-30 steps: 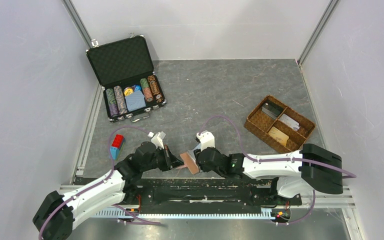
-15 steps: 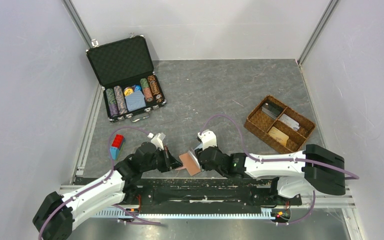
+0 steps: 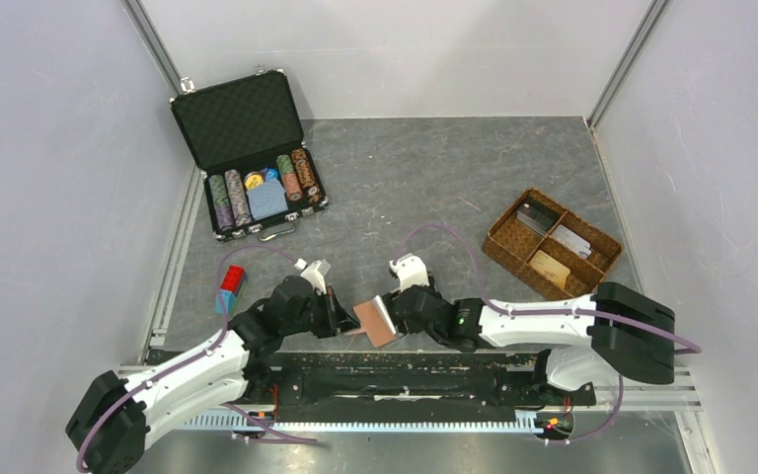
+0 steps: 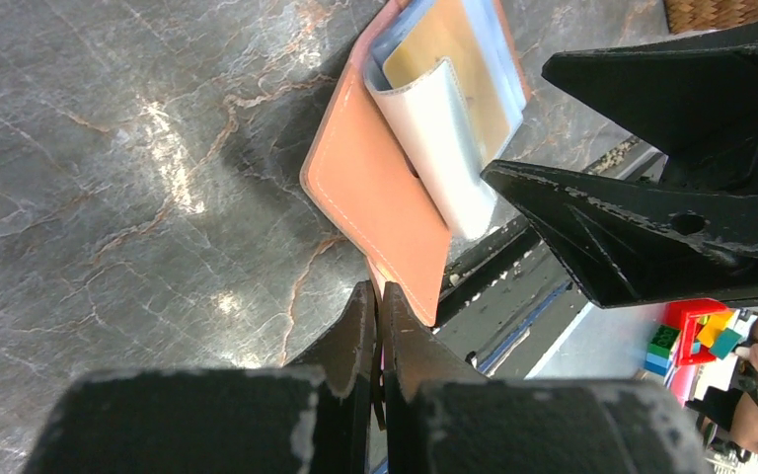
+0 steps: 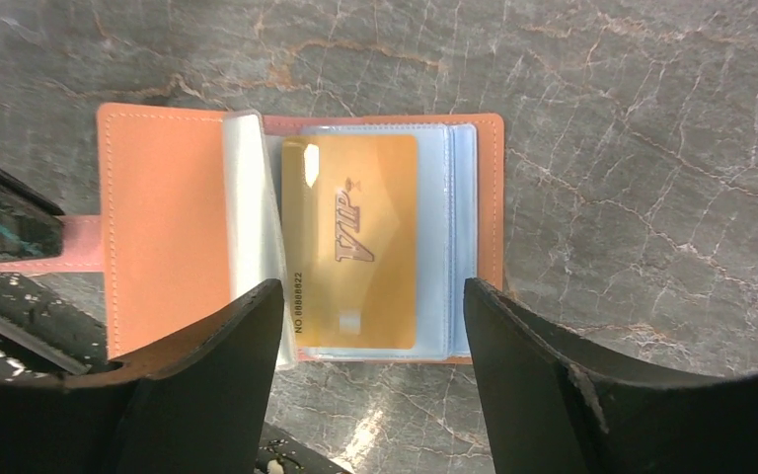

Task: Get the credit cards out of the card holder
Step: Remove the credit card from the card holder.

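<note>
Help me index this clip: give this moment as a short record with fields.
holder: tan leather bifold card holder, lying open
card showing: gold plastic VIP card, against the pale blue sleeves
left end effector: shut on the holder's pink tab
right end effector: open, fingers either side of the gold card
tray: brown woven divided tray, flat cards in three compartments

Leather, clear plastic, gold gloss.
The wallet [image 5: 163, 247] looks smooth matt leather with stitched edges; its sleeves [image 5: 252, 227] are shiny clear plastic, the card [image 5: 355, 242] glossy gold, on a table [image 5: 632, 148] of veined grey stone-look with faint sheen.
</note>
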Robot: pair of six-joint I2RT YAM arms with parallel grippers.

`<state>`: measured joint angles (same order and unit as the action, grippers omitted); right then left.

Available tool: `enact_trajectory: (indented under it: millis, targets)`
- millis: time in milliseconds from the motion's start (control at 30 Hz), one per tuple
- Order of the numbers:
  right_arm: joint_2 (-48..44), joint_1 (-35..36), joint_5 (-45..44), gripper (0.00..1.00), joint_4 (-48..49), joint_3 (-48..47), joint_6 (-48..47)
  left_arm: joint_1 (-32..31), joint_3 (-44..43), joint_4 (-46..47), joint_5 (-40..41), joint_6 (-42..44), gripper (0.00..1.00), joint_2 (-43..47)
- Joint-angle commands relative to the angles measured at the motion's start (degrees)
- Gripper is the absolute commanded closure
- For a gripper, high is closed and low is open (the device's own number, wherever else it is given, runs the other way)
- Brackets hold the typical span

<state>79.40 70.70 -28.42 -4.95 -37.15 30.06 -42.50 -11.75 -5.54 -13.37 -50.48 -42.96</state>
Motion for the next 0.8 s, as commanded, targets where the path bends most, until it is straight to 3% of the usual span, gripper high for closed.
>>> enact_trajectory:
  millis: [0, 233, 500, 767]
  targets:
    - [3.09, -0.12, 0.73, 0.29, 1.91, -1.37, -1.34, -0.04, -2.44, 0.62, 1.06, 3.11, 0.98, -1.38]
    - [3.49, -0.03, 3.01, 0.22, 2.14, -2.23, -1.75, 1.02, -4.51, -0.66, 2.08, 4.04, 0.96, -3.39]
    - [1.14, 1.76, 6.57, 0.18, 2.60, -3.93, -0.76, 4.43, -9.68, -5.04, 3.07, 5.03, 0.65, -5.54]
    - [3.04, 2.43, 8.43, 0.16, 4.40, -7.55, -1.10, 4.53, -10.18, -7.93, 5.38, 2.43, 0.55, -2.57]
